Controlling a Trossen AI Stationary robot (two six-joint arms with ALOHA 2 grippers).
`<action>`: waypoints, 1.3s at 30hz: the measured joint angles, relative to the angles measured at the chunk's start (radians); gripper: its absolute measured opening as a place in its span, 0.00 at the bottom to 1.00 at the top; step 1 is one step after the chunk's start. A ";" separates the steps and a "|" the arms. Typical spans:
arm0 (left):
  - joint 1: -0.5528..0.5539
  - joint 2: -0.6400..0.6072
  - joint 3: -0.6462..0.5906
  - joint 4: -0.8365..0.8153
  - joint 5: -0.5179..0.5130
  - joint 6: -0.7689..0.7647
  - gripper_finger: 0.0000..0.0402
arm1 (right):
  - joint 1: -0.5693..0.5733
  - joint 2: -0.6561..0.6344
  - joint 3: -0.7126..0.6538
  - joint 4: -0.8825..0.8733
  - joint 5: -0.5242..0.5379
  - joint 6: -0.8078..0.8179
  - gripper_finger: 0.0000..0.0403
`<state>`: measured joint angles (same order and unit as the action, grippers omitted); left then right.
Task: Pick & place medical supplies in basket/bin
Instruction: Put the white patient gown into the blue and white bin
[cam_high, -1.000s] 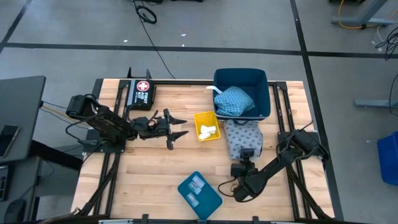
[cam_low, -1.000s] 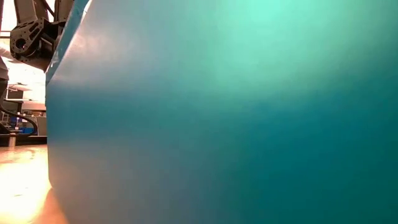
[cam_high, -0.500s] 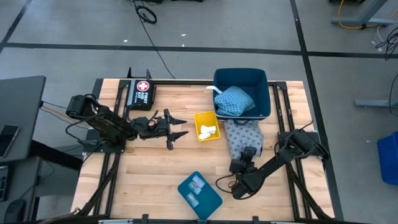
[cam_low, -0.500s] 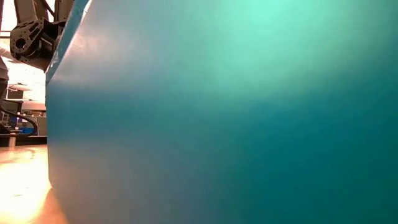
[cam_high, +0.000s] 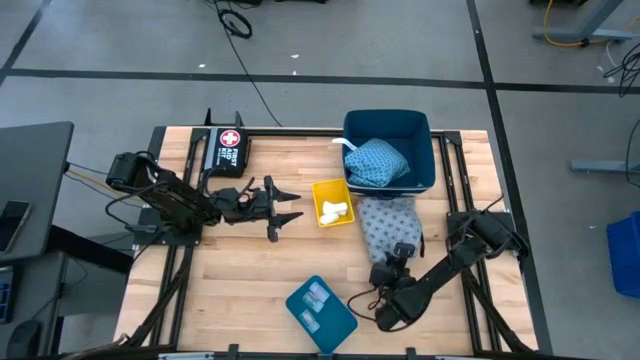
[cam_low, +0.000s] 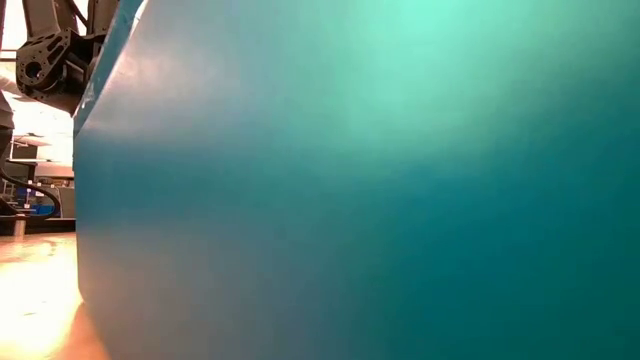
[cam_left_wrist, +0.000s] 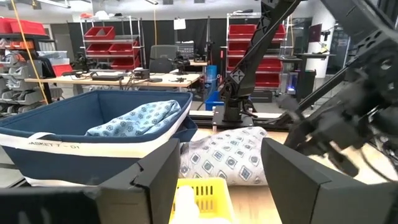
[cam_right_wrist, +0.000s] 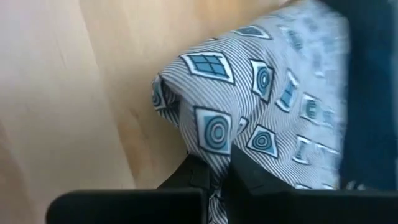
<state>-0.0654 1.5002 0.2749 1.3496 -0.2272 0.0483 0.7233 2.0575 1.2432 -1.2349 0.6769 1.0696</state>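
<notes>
The right end effector (cam_high: 404, 250) is clamped on the near edge of the soft grey-blue patterned pad (cam_high: 388, 222), apparently to lift it toward the dark blue fabric basket (cam_high: 436, 160), while the left end effector (cam_high: 284, 207) waits with fingers apart over the wooden bench (cam_high: 240, 270).

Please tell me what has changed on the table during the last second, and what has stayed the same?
The right gripper moved slightly toward the navy basket along the grey-blue pad, and its fingers now pinch the pad's near edge. The pad has hardly shifted. The left gripper, the blue pad in the basket, the yellow bin and the teal lid stayed as they were.
</notes>
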 joint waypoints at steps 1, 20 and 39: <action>0.000 0.000 0.000 0.000 0.000 0.000 0.53 | 0.007 0.000 0.023 -0.028 0.021 0.008 0.04; 0.000 0.000 0.000 -0.004 0.000 0.000 0.53 | 0.043 -0.002 0.321 -0.336 0.202 0.057 0.04; 0.000 0.000 0.000 -0.015 0.000 0.004 0.53 | 0.020 -0.002 0.467 -0.337 0.429 -0.102 0.04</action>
<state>-0.0654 1.5002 0.2749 1.3342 -0.2276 0.0521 0.7431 2.0552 1.7105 -1.5720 1.1063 0.9671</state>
